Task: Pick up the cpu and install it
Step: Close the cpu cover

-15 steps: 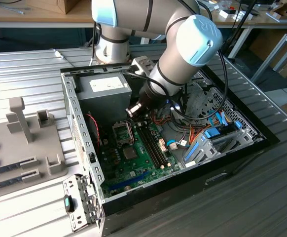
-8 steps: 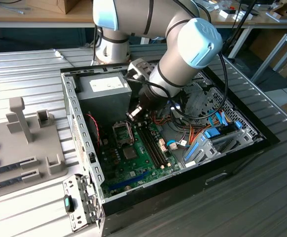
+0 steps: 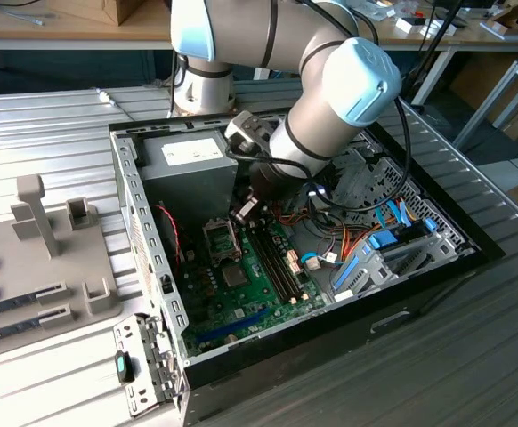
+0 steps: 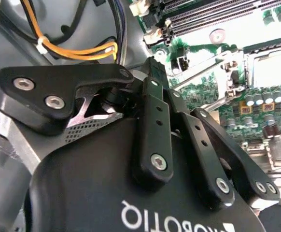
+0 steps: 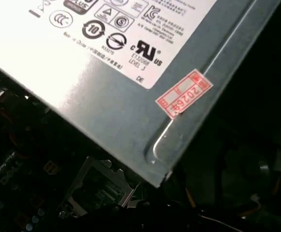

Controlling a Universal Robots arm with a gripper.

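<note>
In the exterior view my gripper hangs inside the open computer case, just above the motherboard and close to the socket. The second wrist view has the black gripper tapering toward the green board, with the bright socket and its metal lever off to one side. The cpu is hidden; I cannot tell whether it sits at the gripper's tip. A small dark bare chip lies on the board beyond the socket. The first wrist view catches the socket frame in shadow.
The grey power supply with its red sticker stands right beside the gripper. Orange and black cables, blue cables and drive bays crowd the case on the exterior view's right. A grey fixture tray lies left of the case.
</note>
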